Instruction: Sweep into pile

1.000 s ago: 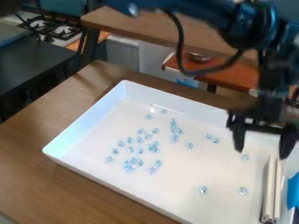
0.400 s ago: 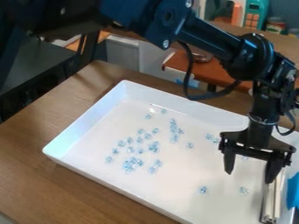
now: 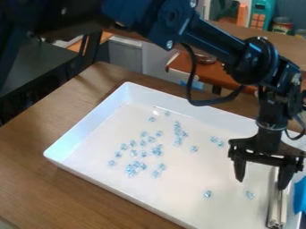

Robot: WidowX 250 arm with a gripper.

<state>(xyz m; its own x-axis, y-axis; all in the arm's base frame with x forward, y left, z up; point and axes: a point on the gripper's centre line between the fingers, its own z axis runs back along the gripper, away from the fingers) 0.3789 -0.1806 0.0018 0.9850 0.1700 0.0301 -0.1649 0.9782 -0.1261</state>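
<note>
My gripper (image 3: 261,181) hangs open over the right side of the white tray (image 3: 87,129), with nothing between its spread fingers. Small clear-blue pieces lie scattered on the tray's floor, with a dense cluster (image 3: 133,169) left of centre and another group (image 3: 178,129) farther back. Two loose pieces, one (image 3: 207,194) and another (image 3: 250,195), lie toward the front right. A long pale bar-like tool (image 3: 277,205) lies along the tray's right end, its far part partly hidden behind the right fingertip. Whether that finger touches it, I cannot tell.
The tray's raised walls surround the pieces on a brown wooden table (image 3: 36,179). A blue object (image 3: 300,194) is at the right edge beside the tool. Behind stand a reddish-brown surface (image 3: 224,76) and a toy kitchen item (image 3: 261,13).
The gripper has come down and toward the camera from above the tray's far right, then shifted slightly right. It remains open. The pieces and tool look unmoved.
</note>
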